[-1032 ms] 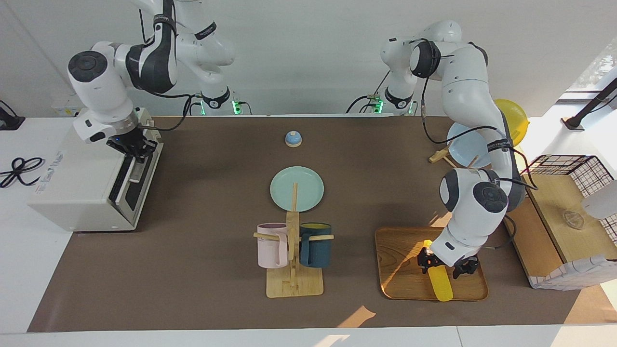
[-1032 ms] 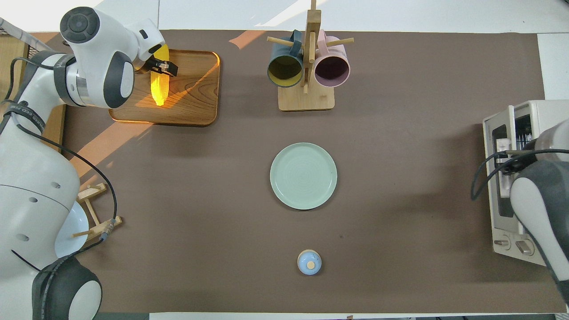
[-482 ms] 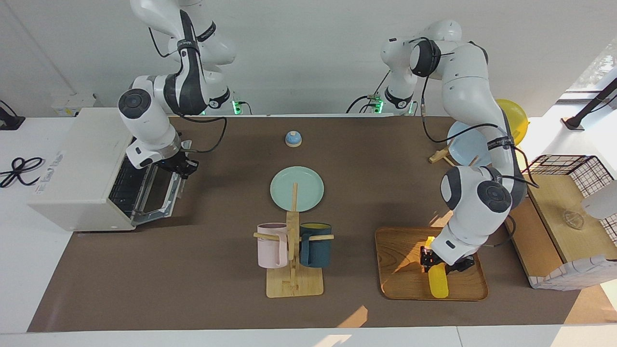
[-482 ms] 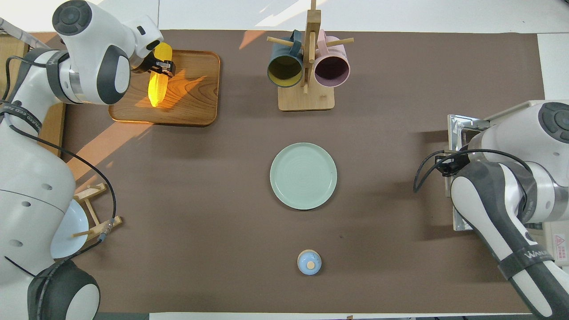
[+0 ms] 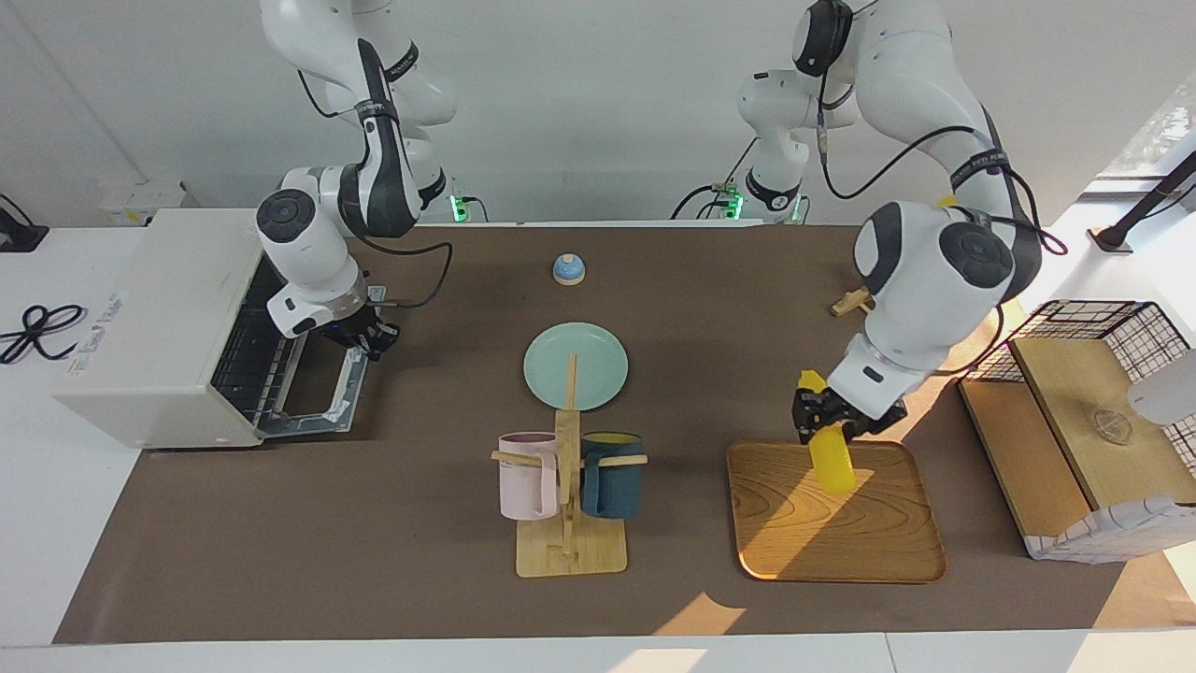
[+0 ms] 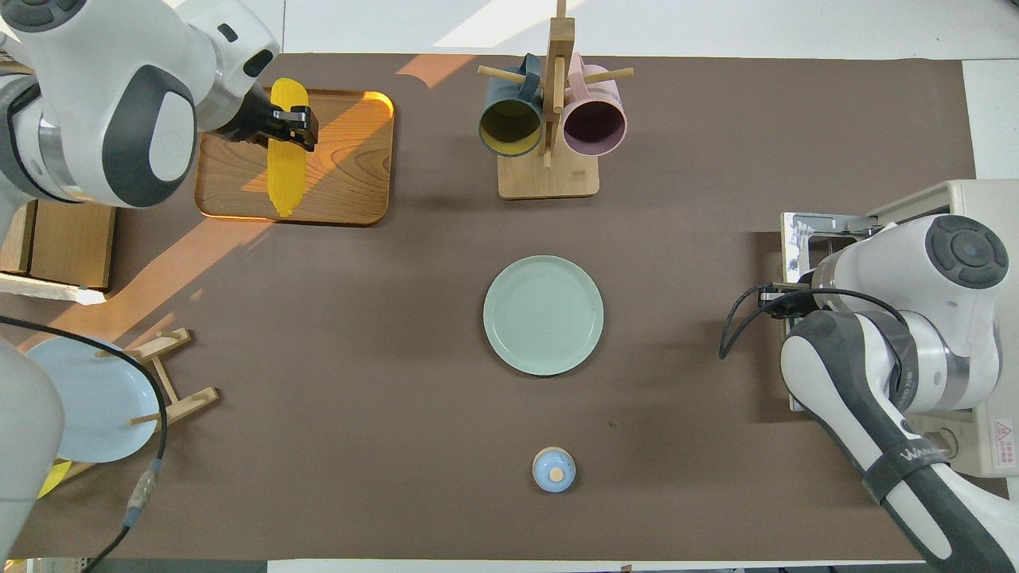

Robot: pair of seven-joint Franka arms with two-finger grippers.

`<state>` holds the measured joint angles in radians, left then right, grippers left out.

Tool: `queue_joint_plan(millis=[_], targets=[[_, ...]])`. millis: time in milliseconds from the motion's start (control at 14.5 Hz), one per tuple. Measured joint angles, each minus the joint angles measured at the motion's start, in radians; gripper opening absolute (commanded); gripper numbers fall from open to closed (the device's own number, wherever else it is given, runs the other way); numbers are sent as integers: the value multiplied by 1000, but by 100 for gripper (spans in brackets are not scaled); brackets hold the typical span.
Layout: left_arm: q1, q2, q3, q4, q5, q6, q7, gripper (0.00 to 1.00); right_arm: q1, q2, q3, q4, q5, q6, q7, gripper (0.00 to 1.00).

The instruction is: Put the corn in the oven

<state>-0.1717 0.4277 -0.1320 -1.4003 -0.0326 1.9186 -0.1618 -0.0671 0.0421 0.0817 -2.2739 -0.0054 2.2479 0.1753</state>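
My left gripper (image 5: pixel 834 418) is shut on the yellow corn (image 5: pixel 831 460) and holds it tilted in the air over the wooden tray (image 5: pixel 794 533). In the overhead view the corn (image 6: pixel 284 163) hangs from the left gripper (image 6: pixel 280 127) over the tray (image 6: pixel 350 175). The white oven (image 5: pixel 159 308) stands at the right arm's end of the table with its door (image 5: pixel 346 388) dropped open and its wire rack showing. My right gripper (image 5: pixel 367 338) is at the door's outer edge. In the overhead view the right arm covers most of the oven (image 6: pixel 967 199).
A green plate (image 5: pixel 575 365) lies mid-table, with a mug rack (image 5: pixel 570 542) holding a pink mug and a dark blue mug farther from the robots. A small blue bell (image 5: pixel 568 268) sits nearer the robots. A wire basket (image 5: pixel 1117 322) and a plate rack (image 6: pixel 171 382) stand at the left arm's end.
The left gripper closed on the corn and lifted it off the tray. The right gripper pushed the oven door from partly open down to fully open.
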Motion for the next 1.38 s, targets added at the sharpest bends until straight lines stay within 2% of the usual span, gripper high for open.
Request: queue_joint_plan(millis=[138, 344, 688, 826, 1032, 1239, 1377], targets=[[-57, -84, -1, -99, -3, -3, -81, 0, 0, 10, 0, -14, 9, 30, 0, 0], [-153, -137, -3, -191, -7, 17, -196, 0, 0, 20, -1, -43, 20, 53, 0, 0], [-344, -189, -4, -450, -8, 295, -365, 0, 30, 23, -14, -53, 30, 53, 21, 0], [-414, -177, -2, -502, -8, 347, -408, 0, 64, 25, -14, -20, 31, 23, 48, 41], [-489, -104, 0, -511, -8, 491, -500, 0, 83, 43, -15, 116, 31, -109, 57, 100], [-503, -24, 3, -466, -8, 544, -514, 0, 86, 50, -17, 224, 30, -215, 57, 100], [-503, -13, 5, -458, -8, 548, -514, 0, 101, 50, -16, 242, 30, -224, 57, 100]])
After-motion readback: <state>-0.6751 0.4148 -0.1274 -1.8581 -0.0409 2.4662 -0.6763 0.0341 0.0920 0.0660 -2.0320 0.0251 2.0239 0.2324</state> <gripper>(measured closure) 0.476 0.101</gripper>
